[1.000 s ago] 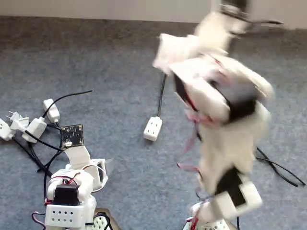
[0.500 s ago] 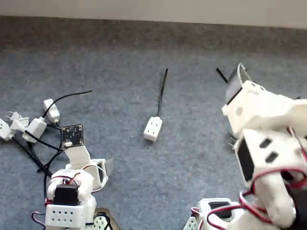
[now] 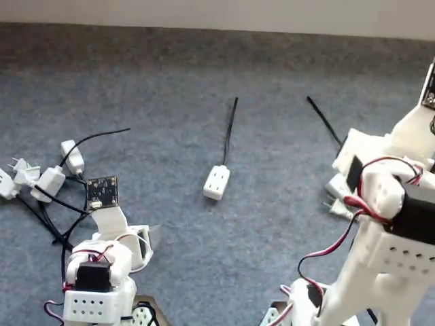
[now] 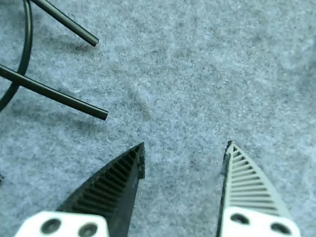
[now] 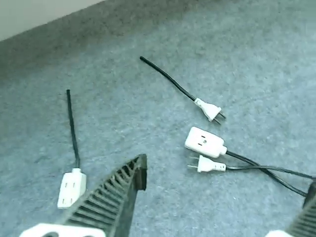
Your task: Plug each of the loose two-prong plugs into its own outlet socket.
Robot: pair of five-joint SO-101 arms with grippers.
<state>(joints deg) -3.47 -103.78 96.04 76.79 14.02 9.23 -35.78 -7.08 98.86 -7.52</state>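
The right arm [image 3: 380,224] has swung out of mid-table to the right edge, uncovering a black cord [image 3: 323,119]; the left arm [image 3: 102,265] has not shifted.

Judged step: the approach to a loose plug. The right gripper [image 5: 227,180] is hanging above the carpet [image 5: 148,29] with its jaws spread wide and nothing between them. The left gripper [image 4: 185,148] is also standing open and empty, just over bare carpet near two cut cord ends [image 4: 64,96].

To do the step well, the right gripper should be coming down over the white body of the plug [image 5: 210,109], closing across its sides and leaving both prongs free – a grip on the cord is likely to let the plug twist. The prongs should then be lining up with the slots before any push.

The plug is lying flat, small and white, on a black cord, its prongs pointing away from the cord. Just beside it a socket [image 5: 205,142] is lying with its slots showing, and a second plug [image 5: 207,165] is lying next to that. Another socket [image 3: 217,182] is lying well apart, mid-table.
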